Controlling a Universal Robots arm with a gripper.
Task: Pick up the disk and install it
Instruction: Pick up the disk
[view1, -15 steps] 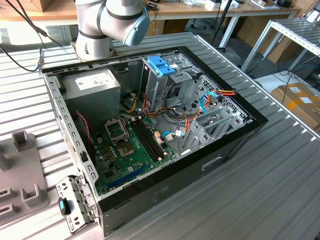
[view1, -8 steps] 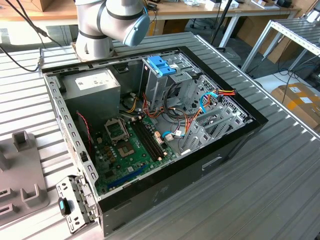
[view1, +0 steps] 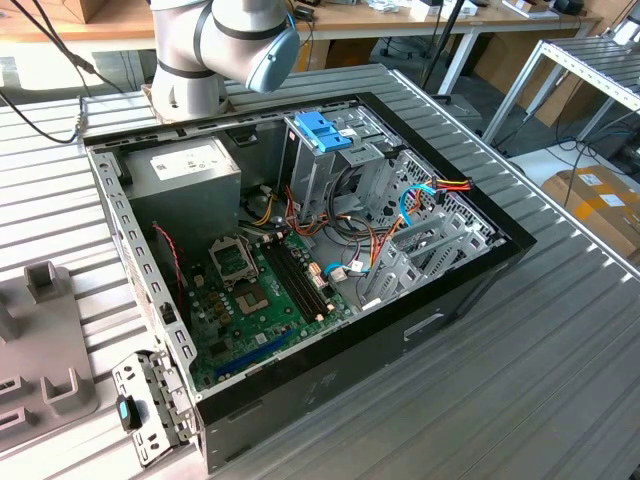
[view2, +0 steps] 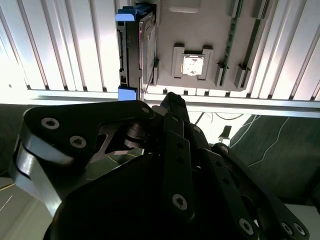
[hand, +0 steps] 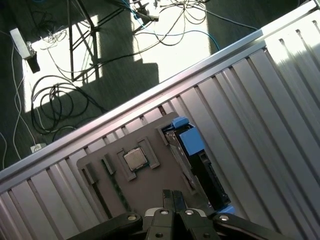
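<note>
In the exterior view the arm (view1: 215, 45) rises behind an open computer case (view1: 350, 370) on the ribbed aluminium bench (view1: 520, 400). Its bare metal drive cage (view1: 335, 180), topped by a blue plastic handle (view1: 325, 130), looks to be where the disk belongs.

In the second wrist view the end effector (view2: 172, 102), black anodised links and bolt heads, hangs over the disk (view2: 134, 50) without touching it. Its fingers look pressed together on nothing. The disk stands on edge in a matte grey holder plate (view2: 195, 30), a thin dark slab with glossy blue rails (view2: 127, 14). A square processor chip (view2: 192, 65) lies in a pocket beside it.

In the first wrist view the end effector (hand: 173, 196) hovers near one end of the disk (hand: 205, 170), and cables (hand: 50, 100) trail over the floor beyond the bench edge.

The work seems to be at the approach, with nothing picked up yet. A grasp would call for fingers spread wider than the slab and squared to its flat faces, since its metal sides look smooth.
</note>
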